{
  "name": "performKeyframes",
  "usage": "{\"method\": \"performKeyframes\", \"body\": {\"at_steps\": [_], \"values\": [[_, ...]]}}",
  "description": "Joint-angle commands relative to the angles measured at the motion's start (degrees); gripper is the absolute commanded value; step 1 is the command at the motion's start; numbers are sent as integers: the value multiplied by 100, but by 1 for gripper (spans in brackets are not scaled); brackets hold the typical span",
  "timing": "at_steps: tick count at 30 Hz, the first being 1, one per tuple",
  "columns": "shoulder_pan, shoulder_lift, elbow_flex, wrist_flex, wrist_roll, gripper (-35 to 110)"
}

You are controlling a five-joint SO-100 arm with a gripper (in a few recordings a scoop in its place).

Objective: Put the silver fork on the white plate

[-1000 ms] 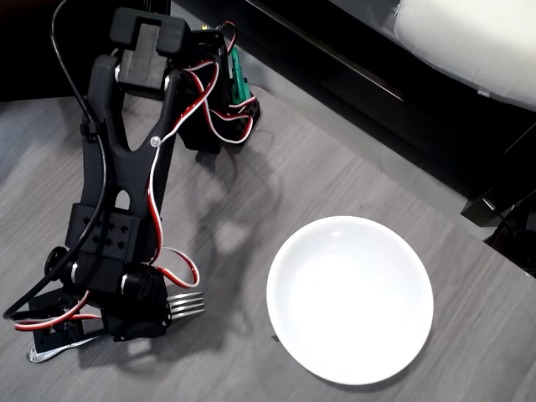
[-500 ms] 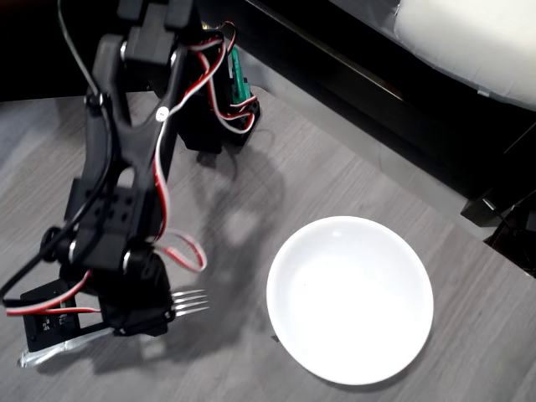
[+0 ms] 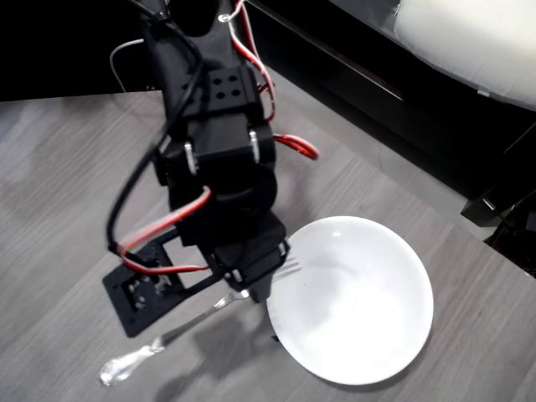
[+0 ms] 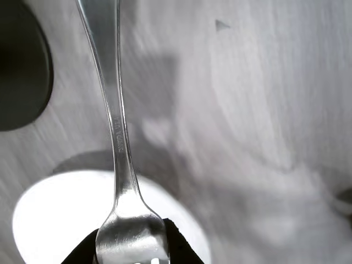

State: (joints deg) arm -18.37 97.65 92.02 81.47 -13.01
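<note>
The grey wood-grain table point(image 3: 67, 209) takes up most of the overhead view, and above it the black arm point(image 3: 209, 142), wound with red and white cables, reaches down toward the middle of the picture. The white plate point(image 3: 360, 310) lies at the lower right of that view, flat on the table, and in the wrist view it shows as a bright round patch point(image 4: 49, 214) at the bottom left, under the fork's head. The gripper point(image 3: 255, 268) hangs at the plate's left rim with its jaws closed on the silver fork point(image 3: 180, 331) near the neck. The fork is off the table (its shadow lies apart from it), with the tines just over the plate's left edge and the ornate handle end slanting away to the lower left. In the wrist view the fork point(image 4: 118, 143) runs up the picture from the dark finger point(image 4: 82, 250) at the bottom edge.
</note>
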Motion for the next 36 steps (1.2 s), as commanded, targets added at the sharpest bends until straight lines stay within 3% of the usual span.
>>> {"method": "performKeyframes", "body": {"at_steps": [1,30,36], "values": [[-888,-290,-220,-387,272,0],[-1811,-3331,-1995,-773,800,0],[-1846,-3331,-2312,-378,809,26]]}}
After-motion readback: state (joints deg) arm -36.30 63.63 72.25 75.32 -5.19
